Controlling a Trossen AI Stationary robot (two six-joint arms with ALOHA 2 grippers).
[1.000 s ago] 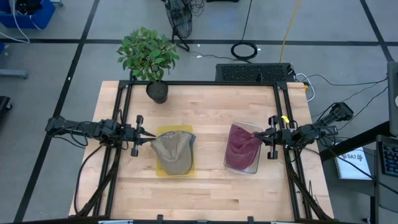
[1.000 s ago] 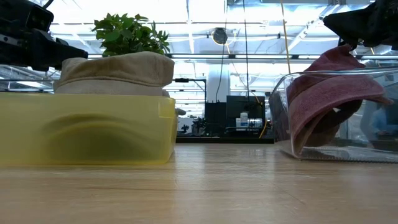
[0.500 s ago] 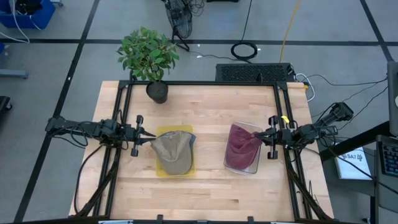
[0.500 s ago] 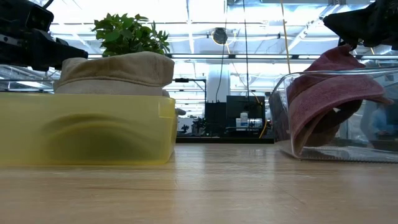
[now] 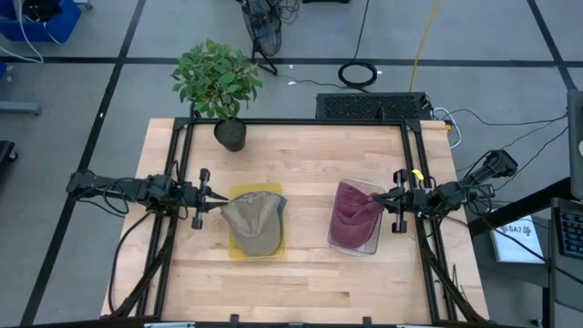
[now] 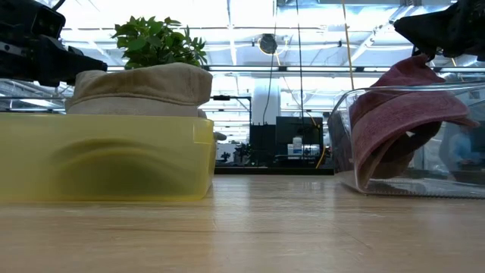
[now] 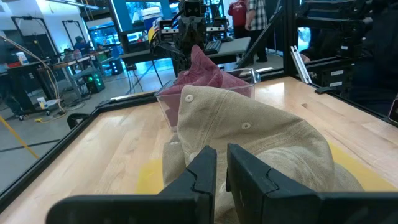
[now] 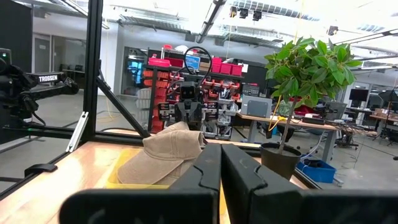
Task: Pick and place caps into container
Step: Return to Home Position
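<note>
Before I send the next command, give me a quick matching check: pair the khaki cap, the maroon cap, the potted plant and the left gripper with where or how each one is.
Things:
1. khaki cap
2. maroon cap
3. potted plant
4. left gripper

Places or states:
A. at the table's far edge, outside both containers
B. slightly open, just outside the yellow container, on the side away from the clear container
C. in the clear container
D. on top in the yellow container, above its rim

Pairs: 1-D, 2-C, 3-A, 4-B.

The right gripper waits, shut, at the clear container's outer side.
</note>
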